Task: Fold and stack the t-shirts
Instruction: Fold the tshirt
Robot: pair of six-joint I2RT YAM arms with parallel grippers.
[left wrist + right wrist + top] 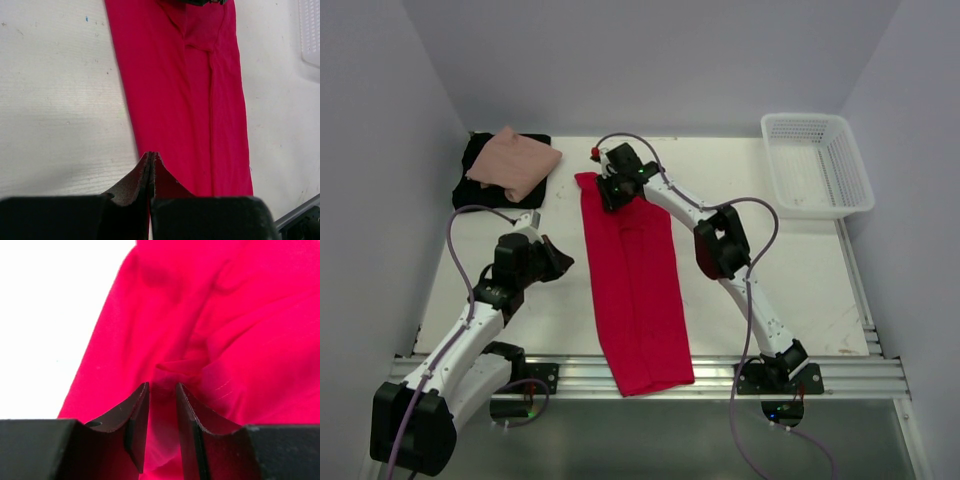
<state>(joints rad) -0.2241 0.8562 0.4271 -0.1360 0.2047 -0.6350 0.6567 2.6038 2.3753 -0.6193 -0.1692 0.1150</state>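
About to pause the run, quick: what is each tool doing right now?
Left tool: closed, holding nothing.
Right tool: part open around a bunched fold of the red shirt, at its far end.

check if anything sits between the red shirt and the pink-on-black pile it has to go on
Nothing visible does. Only bare table lies between the red t-shirt and the pink t-shirt on the black t-shirt. The left gripper hangs nearer the bases, off that line.

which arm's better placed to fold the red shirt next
Right: the right gripper is at the far end of the red t-shirt, cloth between its jaws; the left gripper is shut, beside it.
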